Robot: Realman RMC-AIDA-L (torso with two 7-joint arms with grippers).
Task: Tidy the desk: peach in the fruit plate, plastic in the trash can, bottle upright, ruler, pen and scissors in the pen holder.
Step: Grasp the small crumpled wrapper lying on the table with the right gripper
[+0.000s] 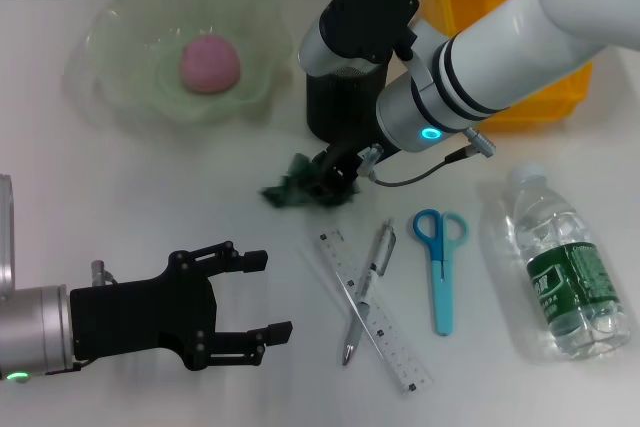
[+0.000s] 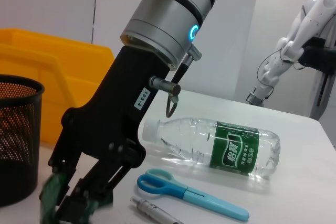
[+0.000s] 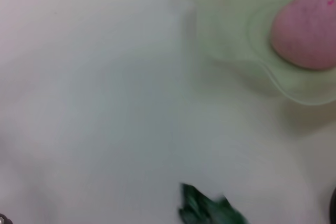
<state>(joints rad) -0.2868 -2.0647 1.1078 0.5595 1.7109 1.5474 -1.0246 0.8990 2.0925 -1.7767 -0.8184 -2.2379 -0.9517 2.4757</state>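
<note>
Head view first: the right gripper (image 1: 338, 169) is down on the white desk (image 1: 150, 197), just in front of the black mesh pen holder (image 1: 335, 107), and its fingers are closing on the crumpled green plastic (image 1: 300, 190), which lies partly out to the side of them. The peach (image 1: 209, 62) is already in the green fruit plate (image 1: 130, 57). The ruler (image 1: 375, 312) and the pen (image 1: 367, 292) lie crossed and touching, the blue scissors (image 1: 440, 267) are beside them, and the water bottle (image 1: 565, 262) lies on its side near the desk edge. The yellow bin (image 1: 500, 37) stands behind the right arm. The left gripper (image 1: 255, 297) hovers low at the near left with its fingers spread and nothing between them.

Left wrist view: the right gripper (image 2: 79, 195) is closing on the plastic (image 2: 52, 192) close to the desk surface, and only part of the wad is between the fingers. The scissors (image 2: 189, 192) and the bottle (image 2: 220, 148) are behind it.

Right wrist view: the plastic (image 3: 207, 208) appears at the edge of the picture, and the peach (image 3: 307, 30) sits in the plate (image 3: 231, 51) further away.

To do this step well, I think the arm should lift straight up first, so that the loose end does not drag over the pen, and keep the grip firm while it carries the wad over the pen holder to the bin. The hold looks set to be shallow, so a slow swing is safer.
</note>
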